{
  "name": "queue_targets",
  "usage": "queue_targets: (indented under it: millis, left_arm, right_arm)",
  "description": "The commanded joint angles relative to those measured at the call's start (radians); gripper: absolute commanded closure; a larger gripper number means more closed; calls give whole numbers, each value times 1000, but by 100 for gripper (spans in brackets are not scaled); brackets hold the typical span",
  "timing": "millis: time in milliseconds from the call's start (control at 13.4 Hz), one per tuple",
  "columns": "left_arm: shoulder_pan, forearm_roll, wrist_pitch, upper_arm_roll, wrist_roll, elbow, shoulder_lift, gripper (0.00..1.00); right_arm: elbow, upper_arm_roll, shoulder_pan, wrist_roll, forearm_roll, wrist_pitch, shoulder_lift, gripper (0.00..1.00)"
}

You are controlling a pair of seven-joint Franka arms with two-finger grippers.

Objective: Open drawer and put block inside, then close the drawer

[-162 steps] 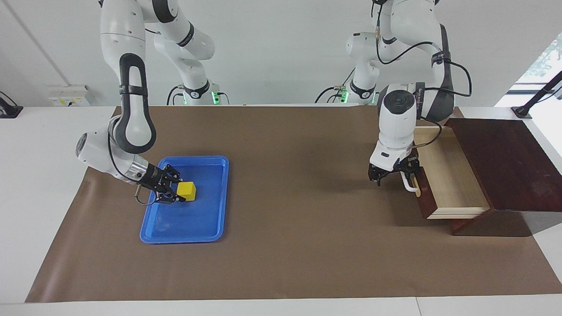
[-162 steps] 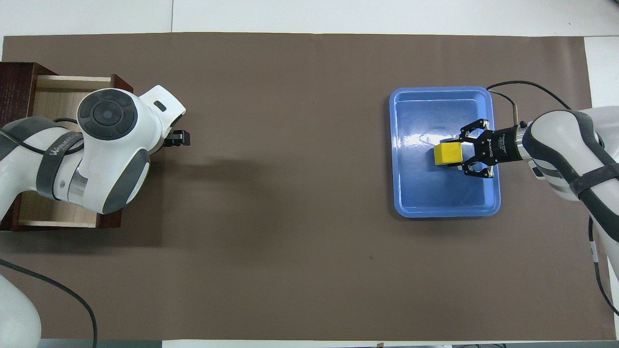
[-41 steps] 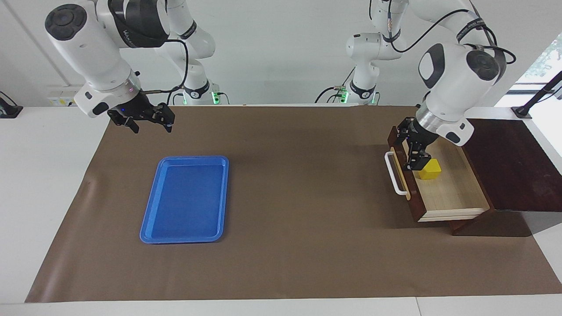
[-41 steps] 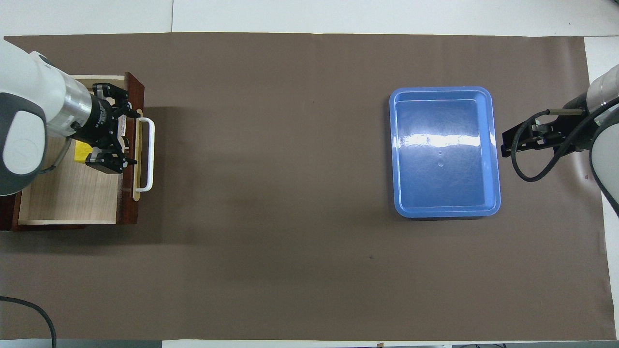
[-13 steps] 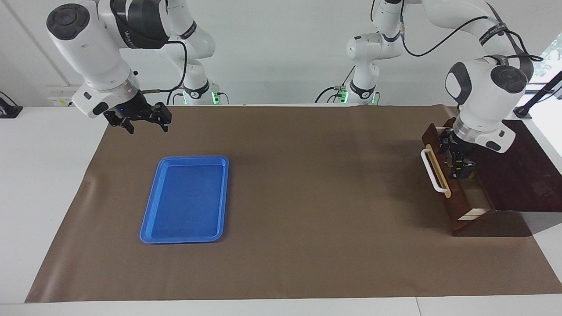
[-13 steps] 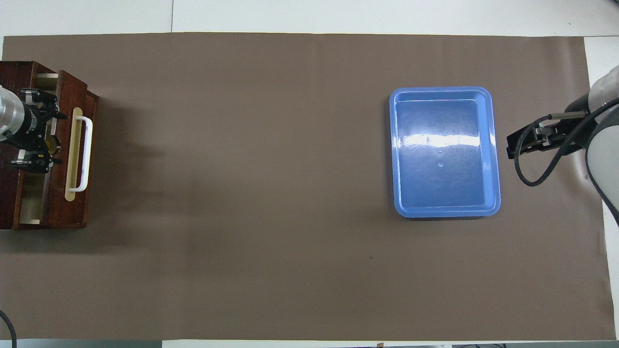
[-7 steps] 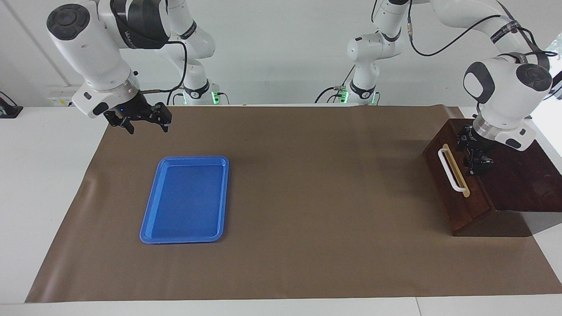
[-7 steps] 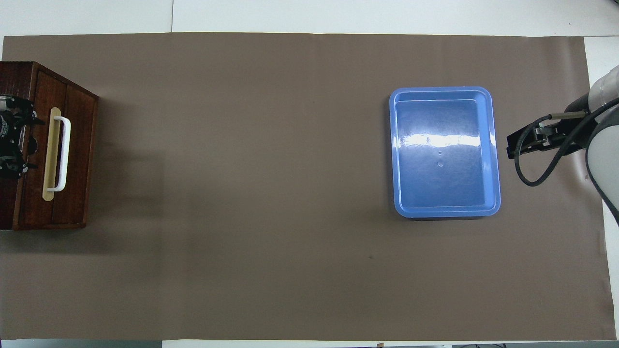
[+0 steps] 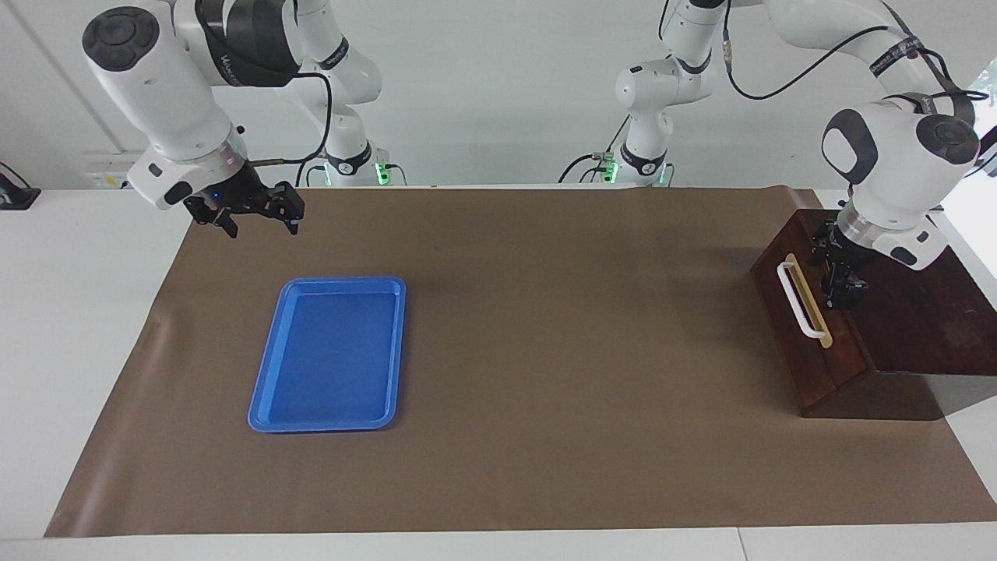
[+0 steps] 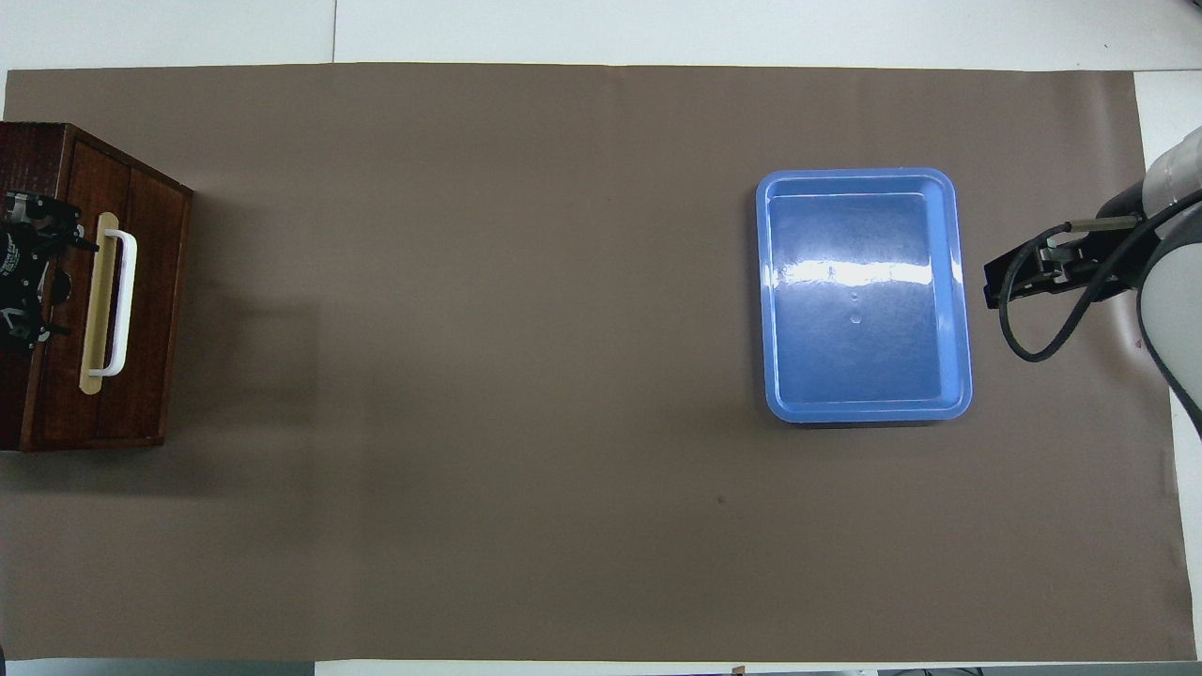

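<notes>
The left pincer (image 9: 840,271) sits low over the top edge of the cabinet (image 9: 911,304), just above the drawer (image 9: 802,327) front and close beside the white bar handle (image 9: 796,301). Whether its fingers are parted or closed cannot be told from either view, and it has hold of nothing that can be seen. In the overhead view the same pincer (image 10: 23,286) shows at the picture's edge, over the cabinet's top right next to the tan strip that carries the handle.

The drawer is pushed fully in, its dark reddish-brown front flush with the cabinet's face. The cabinet stands at the left arm's end of the bench (image 9: 545,467), on the brown mat (image 9: 545,351). The block is hidden from both views.

The right pincer (image 9: 261,212) hangs in the air over the mat's edge at the right arm's end, with its fingers spread wide and nothing between them; that arm waits. The blue tray (image 9: 269,393) lies flat on the mat, well apart from the cabinet, toward the right arm's end of the bench, with nothing in it.
</notes>
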Motion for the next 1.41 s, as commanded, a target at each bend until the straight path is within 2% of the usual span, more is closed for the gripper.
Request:
queue_targets:
  millis: [0, 223, 372, 595, 818, 967, 1115, 1338]
  left_arm:
    - [37, 3, -65, 3, 252, 14, -62, 0]
    - [19, -92, -159, -2, 517, 12, -128, 0]
    - [-51, -117, -202, 3, 646, 0, -168, 0]
    - [-126, -119, -295, 0, 716, 6, -181, 0]
    - [-144, -119, -337, 14, 930, 23, -170, 0]
    - [-157, -119, -342, 14, 958, 61, -147, 0]
    - [-145, -119, -401, -2, 995, 159, -77, 0]
    - [-139, -122, -401, -6, 1113, 152, -105, 0]
  right_arm:
    - [-30, 11, -14, -21, -14, 0, -27, 0]
    - [-31, 11, -14, -21, -14, 0, -27, 0]
    - [-30, 11, -14, -21, -14, 0, -28, 0]
    - [-30, 11, -14, -21, -14, 0, -30, 0]
    - [-31, 11, -14, -21, -14, 0, -30, 0]
    - [-30, 11, -14, -21, -14, 0, -30, 0]
    - [-30, 11, -14, -21, -14, 0, -30, 0]
    - [-30, 11, -14, -21, -14, 0, -30, 0]
